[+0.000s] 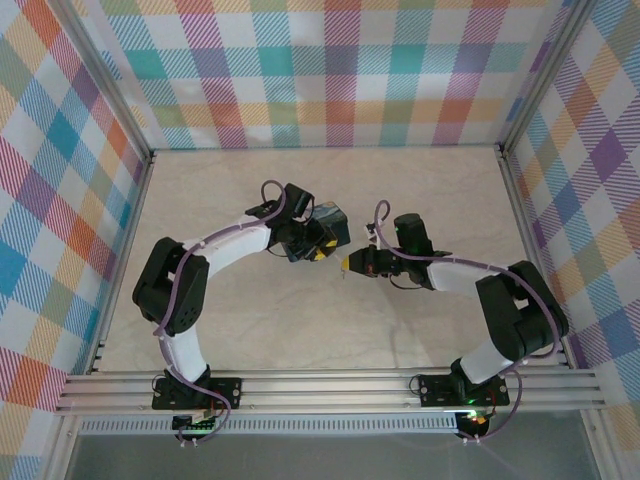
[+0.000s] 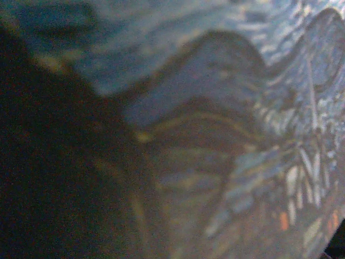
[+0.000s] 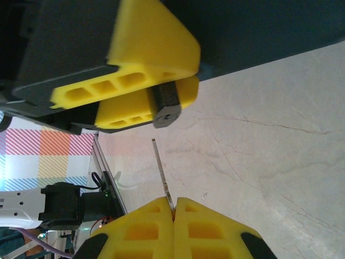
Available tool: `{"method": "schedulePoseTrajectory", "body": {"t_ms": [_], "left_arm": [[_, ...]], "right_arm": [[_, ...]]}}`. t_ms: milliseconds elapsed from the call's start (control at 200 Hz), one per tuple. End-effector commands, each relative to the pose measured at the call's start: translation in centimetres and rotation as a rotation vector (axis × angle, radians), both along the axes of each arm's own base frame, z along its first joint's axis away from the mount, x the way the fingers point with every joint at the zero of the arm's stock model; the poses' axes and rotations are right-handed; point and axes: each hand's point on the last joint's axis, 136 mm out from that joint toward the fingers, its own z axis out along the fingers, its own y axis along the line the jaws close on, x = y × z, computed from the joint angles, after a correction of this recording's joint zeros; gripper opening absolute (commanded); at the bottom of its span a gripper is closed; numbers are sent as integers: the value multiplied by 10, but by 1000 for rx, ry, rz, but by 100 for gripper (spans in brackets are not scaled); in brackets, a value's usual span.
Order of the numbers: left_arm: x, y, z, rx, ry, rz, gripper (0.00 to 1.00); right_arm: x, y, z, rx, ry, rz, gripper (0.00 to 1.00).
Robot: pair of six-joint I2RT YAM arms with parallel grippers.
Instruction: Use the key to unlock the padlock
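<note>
In the right wrist view the padlock (image 3: 166, 105), a small dark grey block, sits clamped between the left gripper's yellow fingers (image 3: 141, 58), its keyhole end facing me. My right gripper (image 3: 174, 208) is shut on the key (image 3: 161, 172), whose thin silvery blade sticks out toward the padlock. The blade's tip stops a short way from the padlock and does not touch it. From above, the left gripper (image 1: 318, 250) and right gripper (image 1: 347, 263) face each other mid-table, a small gap between them. The shackle is hidden.
The blue-and-yellow swirl-painted box (image 1: 330, 218) lies right behind the left gripper, and its painted surface (image 2: 215, 108) is a close blur in the left wrist view. Pale marbled tabletop (image 1: 420, 190) spreads around both arms, bounded by metal rails and checked walls.
</note>
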Motion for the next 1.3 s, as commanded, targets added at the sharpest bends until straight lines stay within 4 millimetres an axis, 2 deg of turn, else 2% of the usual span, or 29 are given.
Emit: {"method": "schedulePoseTrajectory", "body": {"t_ms": [0,320,430,765,845,1295], "left_arm": [[4,-3,31,-87,-54,2,10],[3,0,34,-90,-59,5,9],[3,2,32,-86,-57,11,9],[8,16,21,-66,-37,55,7],[15,16,27,-98,-67,67,7],[10,16,39,-126,-83,46,6]], "right_arm": [[5,5,2,5,-11,8,0],[13,10,4,33,-16,5,0],[12,12,10,55,-32,22,0],[7,12,8,43,-21,39,0],[4,12,9,43,-24,42,0],[19,34,17,59,-40,58,0]]}}
